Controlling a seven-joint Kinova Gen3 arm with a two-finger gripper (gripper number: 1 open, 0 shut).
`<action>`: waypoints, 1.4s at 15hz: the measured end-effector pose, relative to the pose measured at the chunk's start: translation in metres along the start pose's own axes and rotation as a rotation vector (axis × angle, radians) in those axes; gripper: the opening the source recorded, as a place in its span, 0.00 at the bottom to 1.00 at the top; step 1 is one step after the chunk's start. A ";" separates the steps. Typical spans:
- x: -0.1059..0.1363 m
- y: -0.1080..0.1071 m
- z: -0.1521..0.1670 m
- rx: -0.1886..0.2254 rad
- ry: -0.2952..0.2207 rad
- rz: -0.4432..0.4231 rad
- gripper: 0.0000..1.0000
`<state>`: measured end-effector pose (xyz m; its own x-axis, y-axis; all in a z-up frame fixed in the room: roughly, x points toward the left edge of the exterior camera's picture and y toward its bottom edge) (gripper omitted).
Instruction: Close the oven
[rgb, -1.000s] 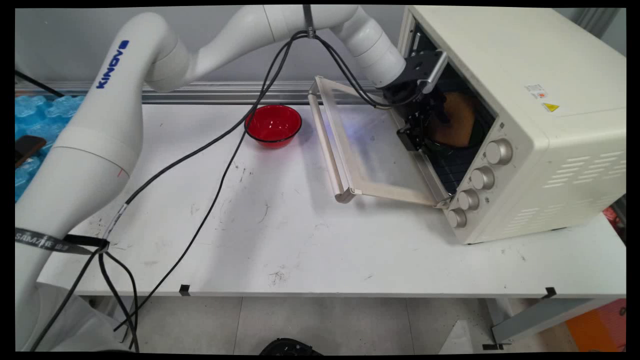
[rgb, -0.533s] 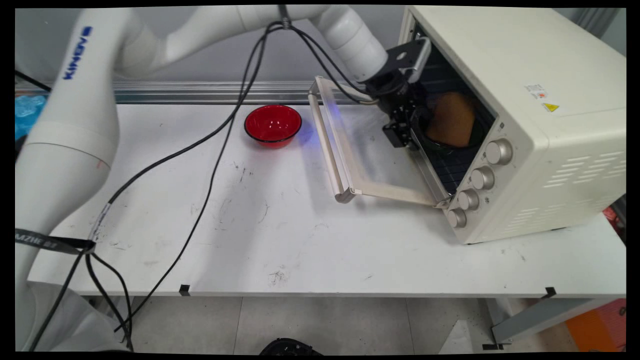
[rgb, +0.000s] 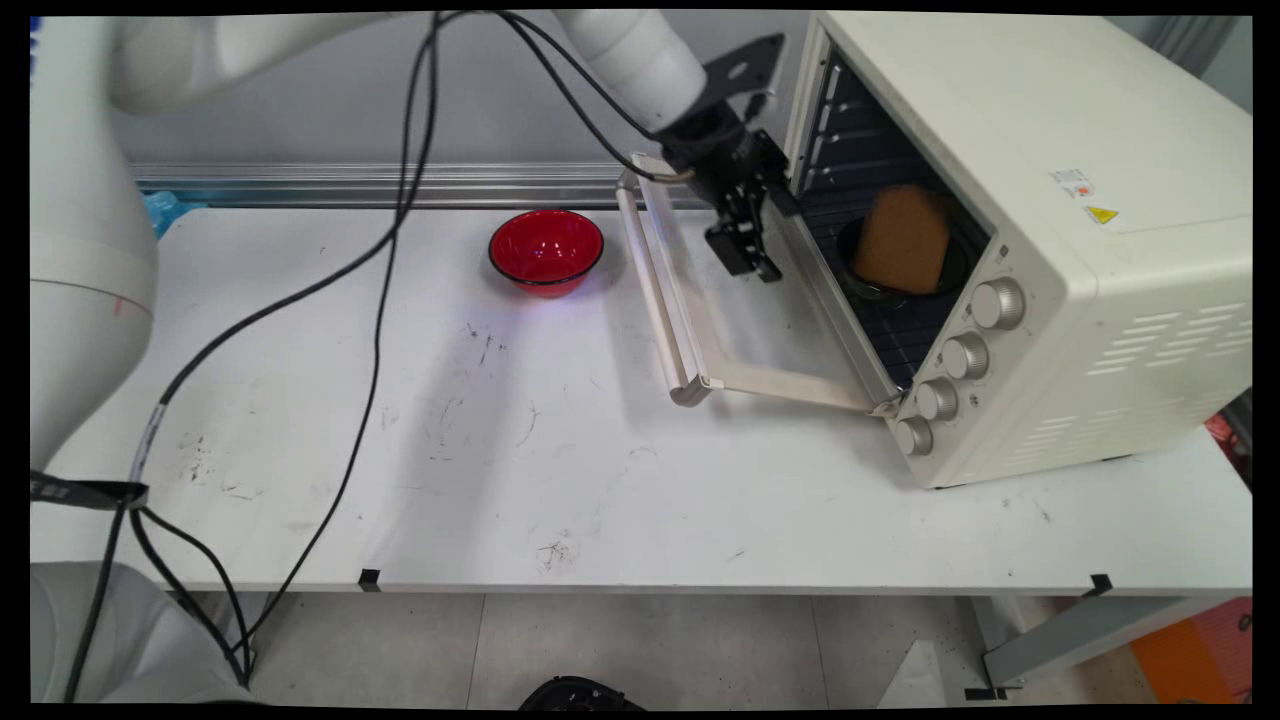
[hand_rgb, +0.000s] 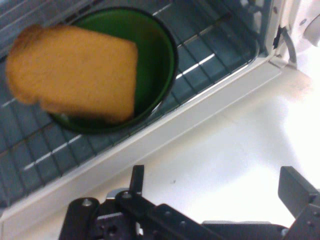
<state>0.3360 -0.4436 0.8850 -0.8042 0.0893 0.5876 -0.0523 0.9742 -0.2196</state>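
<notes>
The slice of toast (rgb: 903, 238) leans in a green bowl (hand_rgb: 155, 60) that sits on the wire rack (hand_rgb: 45, 160) inside the cream toaster oven (rgb: 1040, 230), just past the front sill. The gripper (rgb: 748, 262) hangs outside the oven mouth above the lowered glass door (rgb: 720, 300), its fingers spread apart and holding nothing; in the hand view one finger (hand_rgb: 295, 192) shows at the right edge, well apart from the linkage at the left. The door lies open onto the white table (rgb: 560, 450), its handle (rgb: 655, 300) toward the left. Left of the door stands a red bowl (rgb: 546, 250), with nothing visible in it.
</notes>
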 end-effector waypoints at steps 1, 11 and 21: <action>-0.002 0.002 -0.010 0.011 -0.010 -0.018 1.00; -0.035 0.040 -0.091 0.158 -0.044 -0.290 1.00; -0.078 0.099 -0.134 0.207 -0.096 -0.472 1.00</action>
<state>0.4725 -0.3261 0.9219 -0.7150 -0.3781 0.5881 -0.5302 0.8416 -0.1034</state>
